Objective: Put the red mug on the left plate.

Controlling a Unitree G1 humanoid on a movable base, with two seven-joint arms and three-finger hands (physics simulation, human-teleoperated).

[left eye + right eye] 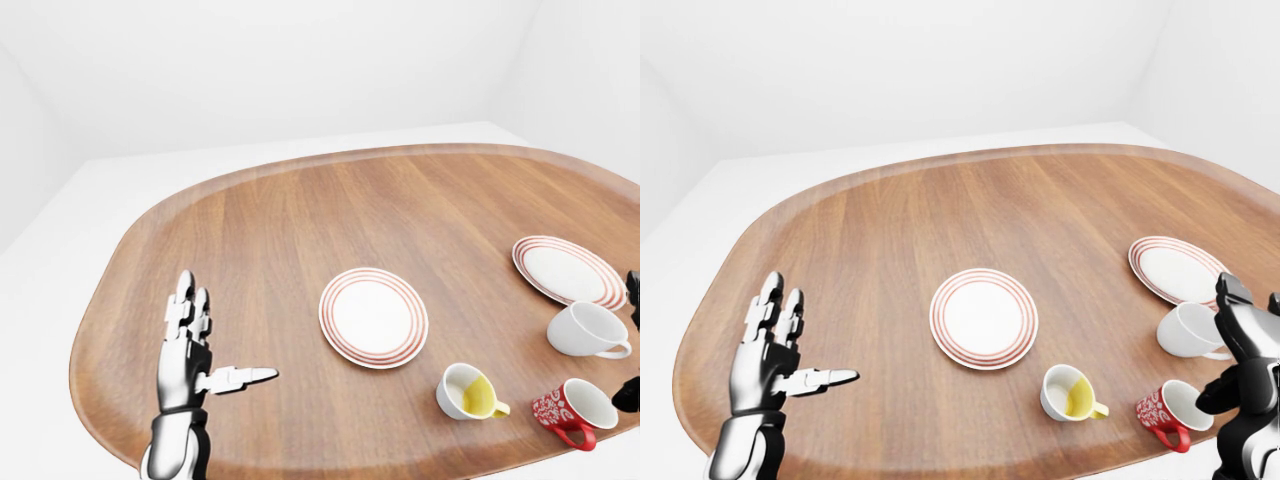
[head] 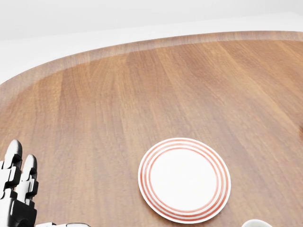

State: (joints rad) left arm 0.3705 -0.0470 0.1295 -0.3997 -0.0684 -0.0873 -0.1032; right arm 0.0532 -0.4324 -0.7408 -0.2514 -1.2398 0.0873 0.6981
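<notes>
The red mug (image 1: 1168, 411) with white pattern lies tipped on its side near the table's bottom right edge, mouth facing right. The left plate (image 1: 983, 317), white with red rings, lies in the middle of the wooden table (image 1: 940, 220). My right hand (image 1: 1240, 345) is open, fingers raised, just right of the red mug and apart from it. My left hand (image 1: 205, 345) is open and empty at the bottom left, fingers spread over the table.
A second ringed plate (image 1: 1173, 270) lies at the right. A white mug (image 1: 1186, 330) lies tipped below it. A white mug with yellow inside (image 1: 1070, 393) lies between the left plate and the red mug.
</notes>
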